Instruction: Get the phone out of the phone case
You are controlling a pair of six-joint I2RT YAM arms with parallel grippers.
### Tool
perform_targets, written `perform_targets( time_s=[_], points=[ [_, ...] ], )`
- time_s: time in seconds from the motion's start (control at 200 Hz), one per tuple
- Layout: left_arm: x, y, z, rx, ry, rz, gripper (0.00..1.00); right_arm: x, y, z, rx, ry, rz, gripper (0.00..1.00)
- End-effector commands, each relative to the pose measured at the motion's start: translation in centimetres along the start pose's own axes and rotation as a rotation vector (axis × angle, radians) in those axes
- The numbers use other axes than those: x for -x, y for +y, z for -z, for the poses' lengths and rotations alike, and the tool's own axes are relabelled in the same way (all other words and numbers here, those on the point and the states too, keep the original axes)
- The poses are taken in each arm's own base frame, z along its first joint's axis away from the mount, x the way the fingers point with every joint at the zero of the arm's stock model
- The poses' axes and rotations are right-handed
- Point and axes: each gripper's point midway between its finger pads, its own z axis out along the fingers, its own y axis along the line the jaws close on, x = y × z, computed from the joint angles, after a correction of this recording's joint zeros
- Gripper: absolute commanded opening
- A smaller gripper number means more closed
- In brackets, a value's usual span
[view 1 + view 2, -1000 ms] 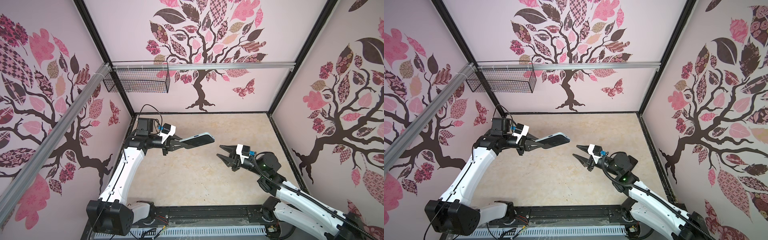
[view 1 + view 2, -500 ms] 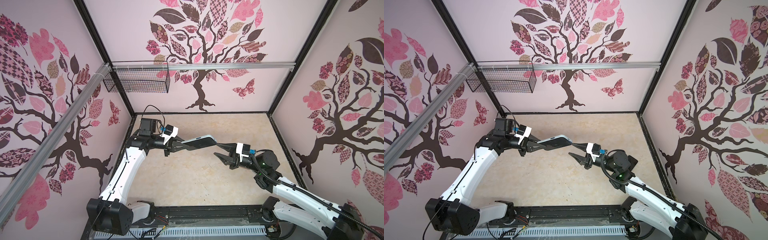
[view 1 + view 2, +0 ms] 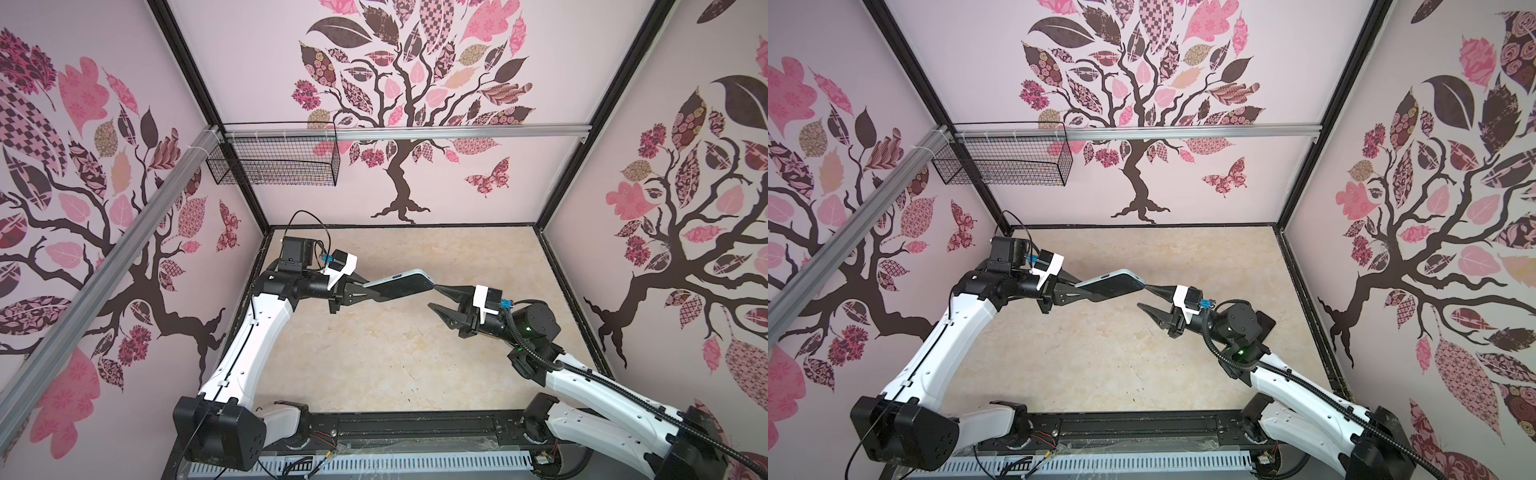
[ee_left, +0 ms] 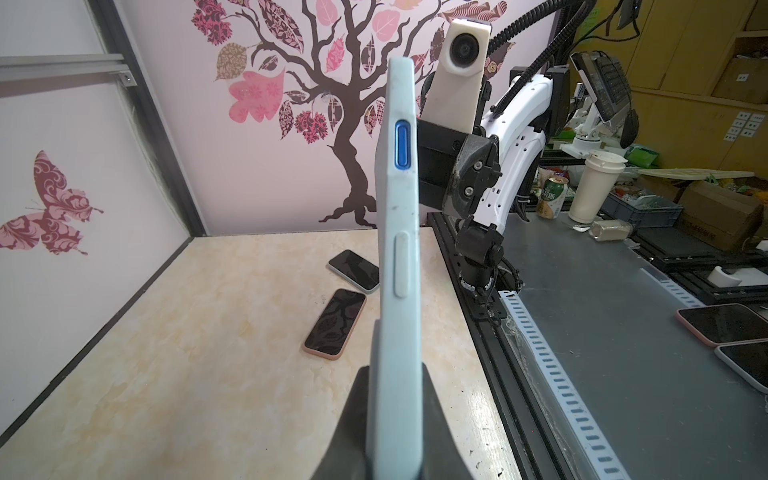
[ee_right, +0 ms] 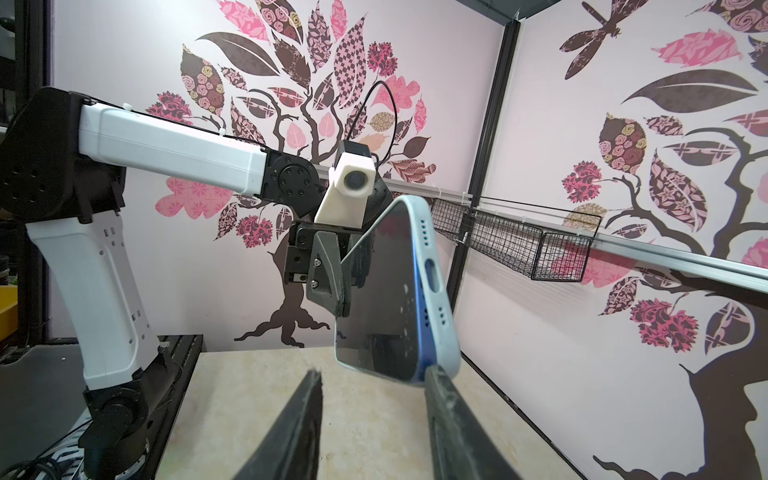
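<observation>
A phone point(image 5: 386, 291) with a dark screen and blue frame sits in a pale blue phone case point(image 5: 436, 266). It is held in the air over the table's middle, seen in both top views point(image 3: 401, 283) point(image 3: 1113, 286). My left gripper point(image 3: 374, 291) point(image 4: 395, 374) is shut on one end of the cased phone point(image 4: 397, 249), pinching its front and back. My right gripper point(image 3: 433, 296) point(image 5: 372, 374) is open at the free end. One of its fingertips point(image 5: 434, 374) touches the case's corner beside the charging port. The other fingertip stands apart below the screen.
A black wire basket point(image 3: 274, 160) hangs on the back wall rail. In the left wrist view a pink-cased phone point(image 4: 336, 323) and a light-cased one point(image 4: 355, 270) lie on the marble table point(image 4: 208, 332) near the right arm's base. More phones point(image 4: 723, 322) lie on the grey bench outside.
My right gripper has moved up and toward the phone until one fingertip touches its free end. The left gripper has shifted slightly, still holding the phone.
</observation>
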Motion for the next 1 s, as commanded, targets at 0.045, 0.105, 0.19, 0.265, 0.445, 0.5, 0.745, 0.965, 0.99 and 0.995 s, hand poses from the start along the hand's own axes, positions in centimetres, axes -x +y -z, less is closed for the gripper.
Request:
perform_targets(
  time_s=[0.045,0.105,0.19,0.265,0.445,0.5,0.745,0.965,0.99,0.995],
  points=[
    [-0.2,-1.3,-0.7,-0.057,-0.024,0.02,0.0,1.2,-0.2,-0.7,-0.001,-0.013,0.017,0.43],
    [-0.4,-1.3,-0.9,-0.061,-0.015,0.024,0.0,1.2,-0.4,-0.8,-0.008,-0.01,0.014,0.43],
    [-0.7,-1.6,-1.1,-0.066,0.008,0.026,0.0,1.1,-0.6,-0.9,-0.019,0.0,0.011,0.43],
    [-0.9,-1.8,-1.3,-0.073,0.022,0.029,0.0,0.9,-0.7,-1.1,-0.014,0.011,0.004,0.43],
    [-1.1,-2.0,-1.4,-0.084,0.037,0.029,0.0,0.4,-0.9,-1.4,-0.019,0.041,-0.018,0.43],
    [-1.1,-2.1,-1.5,-0.087,0.038,0.03,0.0,0.0,-0.8,-1.4,-0.013,0.055,-0.025,0.43],
    [1.2,-2.4,-1.4,-0.128,-0.07,-0.021,0.0,1.9,0.5,-1.7,0.071,-0.042,-0.12,0.41],
    [5.4,-5.5,-1.1,-0.168,-0.211,-0.077,0.0,5.5,1.7,-3.0,0.127,-0.162,-0.141,0.39],
    [5.8,-5.2,-1.1,-0.161,-0.212,-0.087,0.0,5.7,1.9,-3.2,0.138,-0.167,-0.145,0.39],
    [5.8,-5.1,-1.1,-0.16,-0.212,-0.083,0.0,5.7,1.9,-3.2,0.14,-0.168,-0.145,0.39]
  ],
)
